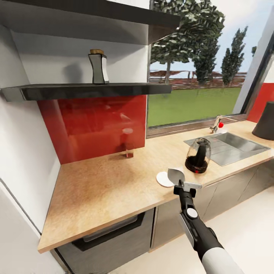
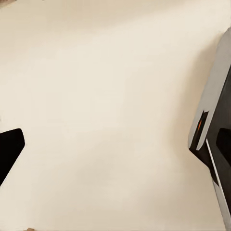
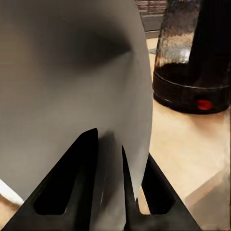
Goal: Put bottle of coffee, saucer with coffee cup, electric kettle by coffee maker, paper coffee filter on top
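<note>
The filter point(image 3: 72, 82) is pinched at its lower edge by the right jaws, which are pressed onto the thin paper and held just above the near edge of the desk point(image 1: 99, 186). The left jaws are open and empty; pale floor point(image 2: 106, 110) is seen in the left wrist view.

The step in hand is judged to be the carrying of the filter to the top of the coffee maker point(image 1: 265, 121), which stands at the far right of the desk and is cut off by the picture's edge. The grip should be light enough that the cone is not crushed, and the filter should be raised well before it is swung right.

Just left of the filter the saucer point(image 1: 163, 179) lies flat near the desk's edge and could be knocked off by a low sweep. Just beyond and to the right stands the kettle point(image 1: 198, 155), close to the path; it should be passed above or on the near side. Past it lies the sink point(image 1: 232, 146), over which open room is offered. The left of the desk is bare. Farthest, the bottle point(image 1: 98, 67) stands on the shelf point(image 1: 87, 91).
</note>
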Controlling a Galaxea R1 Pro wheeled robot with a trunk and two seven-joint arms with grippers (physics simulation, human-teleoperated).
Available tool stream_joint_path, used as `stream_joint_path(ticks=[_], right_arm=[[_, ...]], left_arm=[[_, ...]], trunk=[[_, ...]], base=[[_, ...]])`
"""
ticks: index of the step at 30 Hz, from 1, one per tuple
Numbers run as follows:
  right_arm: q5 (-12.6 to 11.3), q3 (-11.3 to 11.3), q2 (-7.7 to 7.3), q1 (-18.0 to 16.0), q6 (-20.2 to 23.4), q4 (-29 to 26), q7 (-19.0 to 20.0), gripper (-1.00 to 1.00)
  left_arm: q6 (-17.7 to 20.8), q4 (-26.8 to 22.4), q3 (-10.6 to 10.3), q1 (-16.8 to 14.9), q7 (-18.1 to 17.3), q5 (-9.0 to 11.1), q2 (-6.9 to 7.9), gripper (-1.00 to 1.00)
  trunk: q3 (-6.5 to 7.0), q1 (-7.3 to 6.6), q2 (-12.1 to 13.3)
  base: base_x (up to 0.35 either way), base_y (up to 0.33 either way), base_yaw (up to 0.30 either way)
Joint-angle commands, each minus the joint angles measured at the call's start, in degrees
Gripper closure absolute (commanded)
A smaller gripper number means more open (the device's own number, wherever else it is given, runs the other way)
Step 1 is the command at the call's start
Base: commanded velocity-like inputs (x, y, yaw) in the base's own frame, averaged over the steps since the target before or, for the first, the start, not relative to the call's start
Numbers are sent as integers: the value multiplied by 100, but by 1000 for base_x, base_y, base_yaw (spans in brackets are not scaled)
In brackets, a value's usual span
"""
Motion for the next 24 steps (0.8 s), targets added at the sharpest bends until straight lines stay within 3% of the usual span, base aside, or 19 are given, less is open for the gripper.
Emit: stream_joint_path(ticks=[1,5,9,13,17,20,24], right_arm=[[-19,20,-1,-6,-18,60,-29,100],[-25,11,7,-7,-26,320,-35,100],[-48,-179,-36,95,-28,467,-661,100],[-52,-243,-27,307,-12,650,-861,100],[-60,-265,-12,471,-18,1332,-919,100],[-61,-263,-9,502,-25,2403,-925,100],[-46,-254,-8,508,-21,3056,-907,100]], left_arm=[[-34,7,31,-3,-2,6,-3,-100],[-21,-7,10,-12,-2,1,-7,-100],[-70,-52,-16,-35,-38,-38,-71,-100],[-77,-57,-22,-38,-44,-52,-93,-100],[-87,-57,-29,-39,-49,-55,-103,-100],[-86,-181,-33,-46,-44,-53,-153,-100],[-85,-244,-26,-43,-48,-48,-183,-100]], trunk=[[-11,0,-13],[-18,0,-13],[-22,0,-13],[-22,0,-13],[-22,0,-13],[-22,0,-13],[-22,0,-13]], base=[[-319,102,-266],[-292,102,-266],[-21,9,-270],[-3,1,-276],[0,0,-278],[0,0,-250],[0,0,-94]])
